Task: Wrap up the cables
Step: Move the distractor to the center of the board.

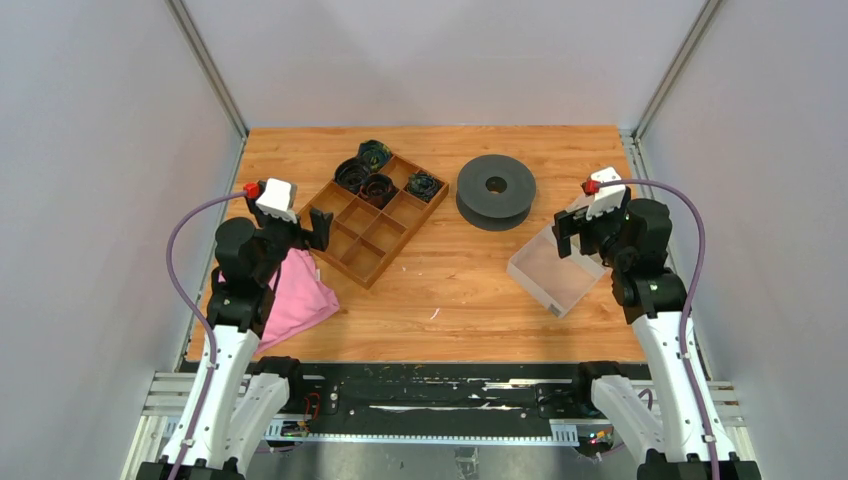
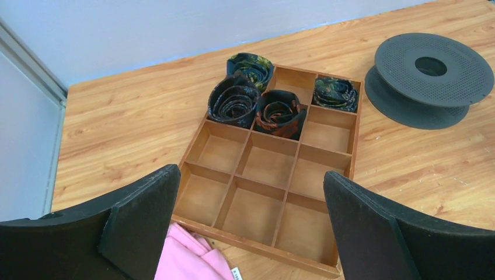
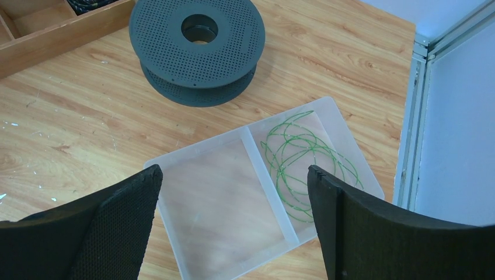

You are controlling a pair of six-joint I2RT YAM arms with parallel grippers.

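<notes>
Cables (image 3: pixel 299 158): one loose green tangle, lodged in the narrower of two compartments of the clear tray (image 3: pixel 204 204).
Left pincer (image 2: pixel 251 175): spread wide, nothing gripped.
Right pincer (image 3: pixel 233 172): spread wide, nothing gripped.
Spool (image 3: pixel 197 52): one, set on the counter (image 3: pixel 70 134).
Wooden tray (image 2: pixel 265 149): one; four dark rolls (image 2: pixel 233 102) are counted inside.

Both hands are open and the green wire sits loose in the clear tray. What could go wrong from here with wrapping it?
1. The green wire is thread-thin and lies in loose, overlapping loops, so the open right hand may close on nothing, or pinch several strands and tangle them.
2. The clear tray looks light. A snagged loop might drag it along on the lift, perhaps toward the spool.
</notes>
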